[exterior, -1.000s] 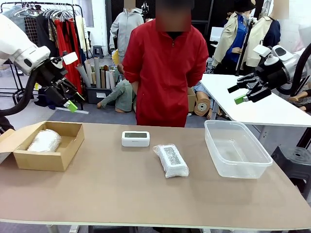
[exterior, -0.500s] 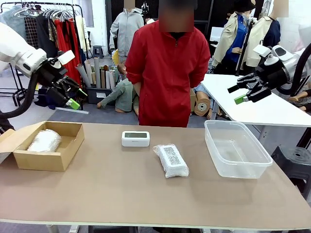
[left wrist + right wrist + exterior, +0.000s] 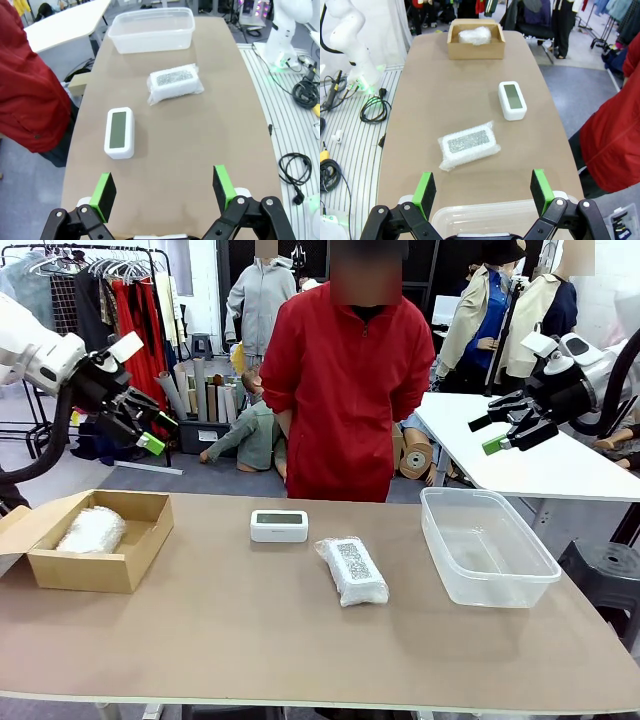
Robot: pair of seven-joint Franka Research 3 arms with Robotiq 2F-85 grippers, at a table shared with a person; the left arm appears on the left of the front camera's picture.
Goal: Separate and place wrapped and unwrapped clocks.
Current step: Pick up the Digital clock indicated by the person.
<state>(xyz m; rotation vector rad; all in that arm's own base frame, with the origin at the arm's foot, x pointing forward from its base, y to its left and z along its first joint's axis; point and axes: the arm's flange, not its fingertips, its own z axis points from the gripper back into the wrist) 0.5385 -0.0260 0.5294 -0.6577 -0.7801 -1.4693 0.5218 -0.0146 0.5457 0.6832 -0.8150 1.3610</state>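
Background is a garment workshop with clothes racks and rolls of material, and up front there's a long brown table (image 3: 250, 640) that everything sits on. I'll use the bare white clock (image 3: 279, 526) in the middle as my reference point.

Straight behind that clock, on the far side of the table, a person in a red jacket (image 3: 345, 390) stands with hands out of sight. They aren't touching anything.

Both arms hang well above the tabletop. The left gripper (image 3: 158, 432) is up high and off to the robot's left of the clock, with its claw spread wide and nothing in it. The right gripper (image 3: 485, 435) mirrors that, high and far to the clock's right, also spread wide and empty.

The clear plastic tub (image 3: 497, 592) sits to the right of the clock with nothing in it. The cardboard box (image 3: 80, 570) sits to its left, flaps open.

One bubble-wrapped clock (image 3: 90, 530) lies inside the box. The other wrapped clock (image 3: 351, 570) is on the bare table, just right of the clock and a bit nearer the robot, not touching it. The bare clock itself lies flat, screen up.

So I'd call it about a third done. One wrapped clock is sorted, the second probably needs to join it in the box, and the bare one is presumably headed for the tub. Neither claw is near a pick yet.
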